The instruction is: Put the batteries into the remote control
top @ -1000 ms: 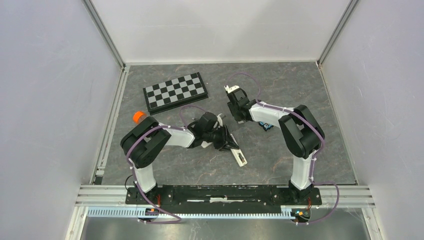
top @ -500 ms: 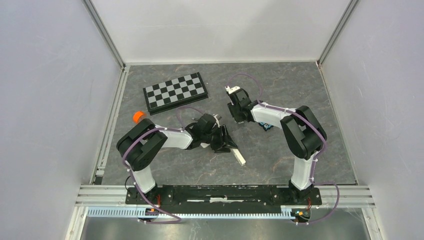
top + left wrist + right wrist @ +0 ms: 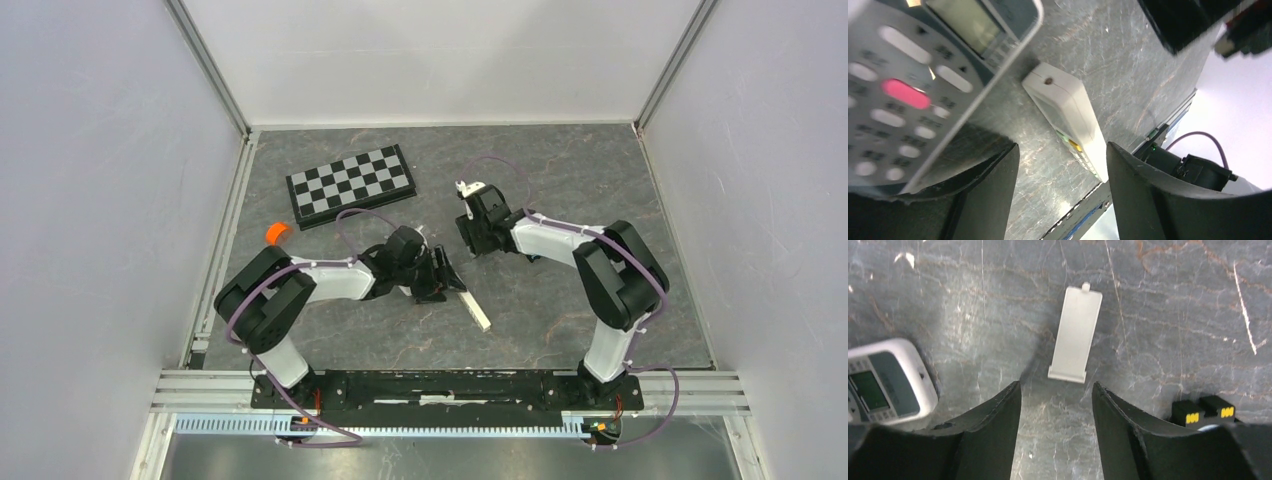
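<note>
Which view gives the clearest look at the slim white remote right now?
The left wrist view: the slim white remote fills the middle of the frame, sharp, with coloured buttons visible toward its near end. The top external view shows it only as a small white bar without detail. The right wrist view does not show it at all.

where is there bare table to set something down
Free: the far right corner beyond the right arm, and the near strip between the remote control and the base rail. Crowded: the middle, around the grey remote and battery cover.
</note>
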Controlling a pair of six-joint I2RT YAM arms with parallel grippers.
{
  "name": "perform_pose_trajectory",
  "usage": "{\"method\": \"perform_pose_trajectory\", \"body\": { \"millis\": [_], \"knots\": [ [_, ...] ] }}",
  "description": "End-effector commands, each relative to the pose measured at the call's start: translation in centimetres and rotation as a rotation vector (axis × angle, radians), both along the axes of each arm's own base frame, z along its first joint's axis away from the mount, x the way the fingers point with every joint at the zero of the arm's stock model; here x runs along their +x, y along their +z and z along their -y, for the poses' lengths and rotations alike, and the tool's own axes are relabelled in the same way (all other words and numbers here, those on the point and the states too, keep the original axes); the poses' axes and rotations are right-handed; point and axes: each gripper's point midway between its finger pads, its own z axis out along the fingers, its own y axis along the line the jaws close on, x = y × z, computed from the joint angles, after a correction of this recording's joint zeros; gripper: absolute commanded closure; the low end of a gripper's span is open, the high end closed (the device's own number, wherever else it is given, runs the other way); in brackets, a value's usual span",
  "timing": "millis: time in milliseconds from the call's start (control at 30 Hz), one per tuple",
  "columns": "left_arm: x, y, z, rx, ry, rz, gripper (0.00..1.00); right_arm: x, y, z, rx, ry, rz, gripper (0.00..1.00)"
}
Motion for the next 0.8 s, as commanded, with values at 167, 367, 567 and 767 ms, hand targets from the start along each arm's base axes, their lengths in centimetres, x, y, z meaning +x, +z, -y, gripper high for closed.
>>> {"method": "perform_pose_trajectory", "body": {
  "millis": [167,367,567,767],
  "knots": [
    [2.8,-5.6,-7.7,0.267,0.123,0.001,0.32,-1.6,2.8,-0.2,0.110,-0.004,0.038,0.40],
    [6.3,-5.6,-8.6,0.282,0.165,0.034,0.33,-4.9,3.5,0.7,0.179,0.005,0.030,0.38],
    [6.9,-4.8,-7.8,0.241,0.141,0.043,0.35,-9.7,4.6,-1.0,0.331,0.168,0.010,0.41],
    [6.3,-3.6,-7.4,0.199,0.124,0.046,0.35,-12.9,3.9,-3.1,0.373,0.280,-0.011,0.49]
  ]
}}
